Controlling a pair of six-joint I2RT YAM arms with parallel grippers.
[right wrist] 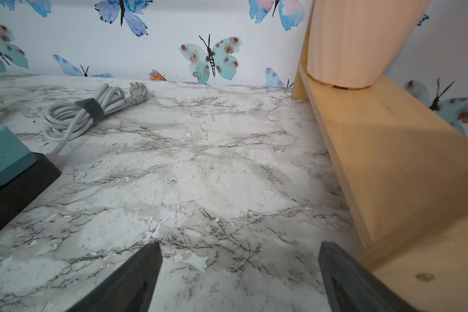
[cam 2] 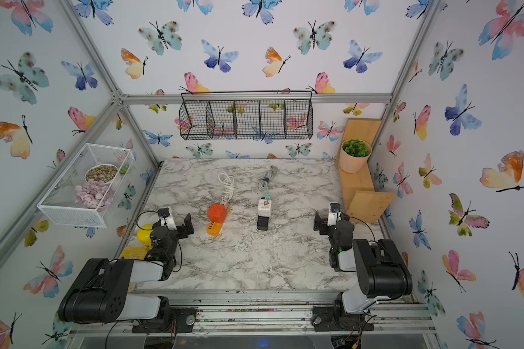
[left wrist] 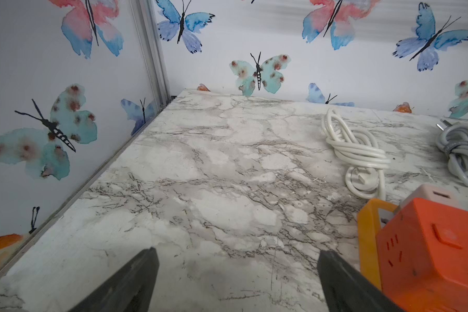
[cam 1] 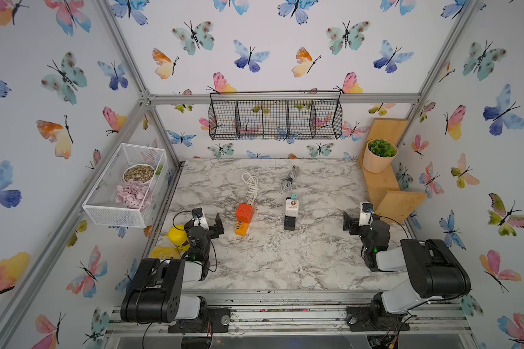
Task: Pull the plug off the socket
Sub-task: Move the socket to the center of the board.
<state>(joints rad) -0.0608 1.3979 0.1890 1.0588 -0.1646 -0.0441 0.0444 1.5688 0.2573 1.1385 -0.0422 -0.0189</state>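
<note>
On the left wall hangs a white basket [cam 1: 115, 208] with a bowl of pebbles and pink petals in it. Below it, at the table's left edge, stands a yellow bottle [cam 1: 177, 235], just beside the left arm.

The left gripper [left wrist: 238, 252] hangs low over the marble table [cam 1: 285, 266]. Its two fingers are spread wide apart and there is nothing between them, only bare table.

Near it, on its right side, sits the orange plug [cam 1: 244, 212]. It is a fat cube stuck on top of a yellow-orange socket strip [cam 1: 241, 228]. The plug is close to one finger [left wrist: 335, 283] but not between the fingers, and it does not touch them. A white cord [cam 1: 251, 182] lies looped behind the strip.

Next comes a black socket strip [cam 1: 289, 224] near the middle of the table. A white plug [cam 1: 291, 207] sits in it, and a small teal plug [cam 1: 294, 197] sits just behind that one. A gray cord [cam 1: 289, 179], tied in a bundle, lies farther back.

The right gripper [right wrist: 240, 244] is well apart from the black strip, off to the strip's right. Its fingers are spread wide too and grip nothing.

Just beside it, by the right wall, is a wooden shelf [cam 1: 381, 184] with a plant pot [cam 1: 375, 160] standing on it.
</note>
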